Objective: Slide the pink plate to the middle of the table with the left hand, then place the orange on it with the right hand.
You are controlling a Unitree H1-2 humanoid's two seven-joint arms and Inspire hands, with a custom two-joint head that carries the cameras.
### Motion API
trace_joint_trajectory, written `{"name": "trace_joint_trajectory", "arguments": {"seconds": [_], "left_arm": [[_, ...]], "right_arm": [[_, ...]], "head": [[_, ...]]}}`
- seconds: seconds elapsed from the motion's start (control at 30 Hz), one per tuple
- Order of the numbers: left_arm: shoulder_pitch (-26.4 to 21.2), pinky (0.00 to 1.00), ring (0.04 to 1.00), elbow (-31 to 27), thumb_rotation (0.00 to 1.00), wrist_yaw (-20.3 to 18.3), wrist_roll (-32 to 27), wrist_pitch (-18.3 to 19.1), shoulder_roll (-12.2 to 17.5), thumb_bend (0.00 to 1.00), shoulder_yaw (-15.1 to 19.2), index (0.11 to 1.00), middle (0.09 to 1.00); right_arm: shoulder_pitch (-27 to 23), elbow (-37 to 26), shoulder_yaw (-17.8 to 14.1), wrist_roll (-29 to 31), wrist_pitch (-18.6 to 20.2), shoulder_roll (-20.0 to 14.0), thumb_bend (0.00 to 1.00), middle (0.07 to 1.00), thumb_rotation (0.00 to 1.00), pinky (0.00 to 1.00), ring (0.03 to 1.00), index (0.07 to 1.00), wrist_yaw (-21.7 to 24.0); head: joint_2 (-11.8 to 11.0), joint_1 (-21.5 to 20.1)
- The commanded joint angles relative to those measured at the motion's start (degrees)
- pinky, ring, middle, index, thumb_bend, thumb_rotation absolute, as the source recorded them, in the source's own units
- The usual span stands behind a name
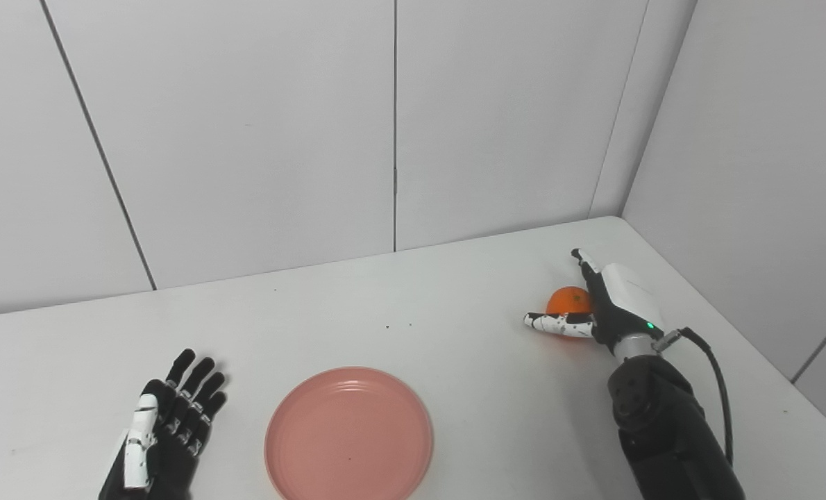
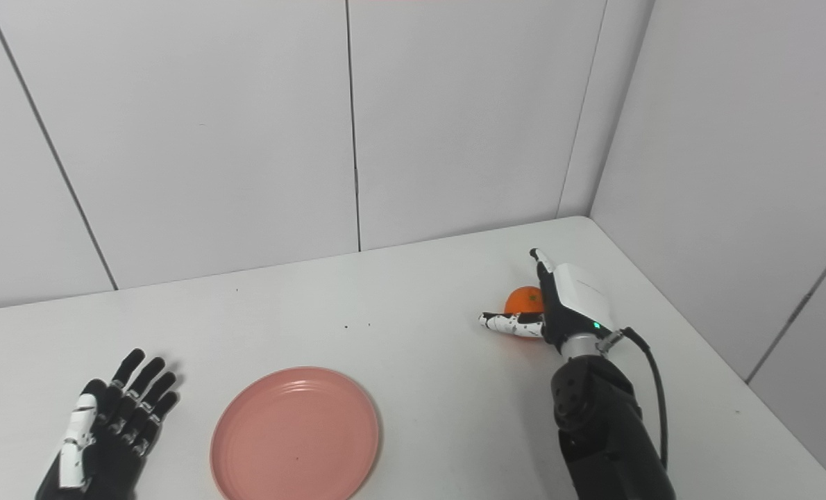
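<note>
The pink plate (image 1: 348, 435) lies flat on the white table (image 1: 413, 312) near the front middle, empty. My left hand (image 1: 170, 423) rests open on the table just left of the plate, apart from it, fingers spread. The orange (image 1: 567, 301) sits on the table at the right. My right hand (image 1: 604, 305) is against the orange's right side, fingers straight beside it and thumb stretched out in front of it, not closed around it. The orange also shows in the right eye view (image 2: 523, 300).
White wall panels stand behind the table and along its right side, meeting in the far right corner (image 1: 611, 217). A black cable (image 1: 715, 389) loops off my right forearm.
</note>
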Motion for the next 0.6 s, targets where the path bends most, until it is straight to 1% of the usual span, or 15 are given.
{"name": "trace_joint_trajectory", "arguments": {"seconds": [0.0,0.2,0.33,0.43,0.57], "left_arm": [[1.15,0.98,0.953,1.30,1.00,0.66,0.45,3.15,0.75,0.31,-0.16,0.946,0.955],[0.95,0.97,0.949,1.36,1.00,0.92,0.24,3.51,0.73,0.30,-0.08,0.943,0.952],[0.99,0.98,0.950,1.03,1.00,0.94,0.07,3.92,0.81,0.30,0.06,0.947,0.954],[0.96,0.98,0.954,1.44,1.00,0.41,-0.10,3.49,1.01,0.30,0.07,0.951,0.959],[0.80,0.97,0.947,1.57,1.00,0.64,-0.17,3.68,0.95,0.30,0.20,0.945,0.953]], "right_arm": [[-2.44,-0.52,-0.91,-0.64,0.10,-1.41,1.00,0.898,0.47,0.71,0.833,0.910,0.17],[-2.59,-0.02,-1.19,-1.60,0.10,-1.44,1.00,0.880,0.49,0.73,0.836,0.891,2.33],[-2.67,0.08,-1.78,-2.28,0.10,-1.34,1.00,0.881,0.49,0.72,0.832,0.891,3.93],[-2.65,-0.24,-2.36,-3.58,0.10,-1.21,1.00,0.876,0.49,0.71,0.827,0.891,5.53],[-2.63,-0.64,-3.09,-5.15,0.10,-1.15,1.00,0.867,0.49,0.70,0.823,0.891,7.66]], "head": [[0.48,0.03],[0.55,0.01],[0.90,-0.07],[1.02,0.00],[1.13,0.04]]}}
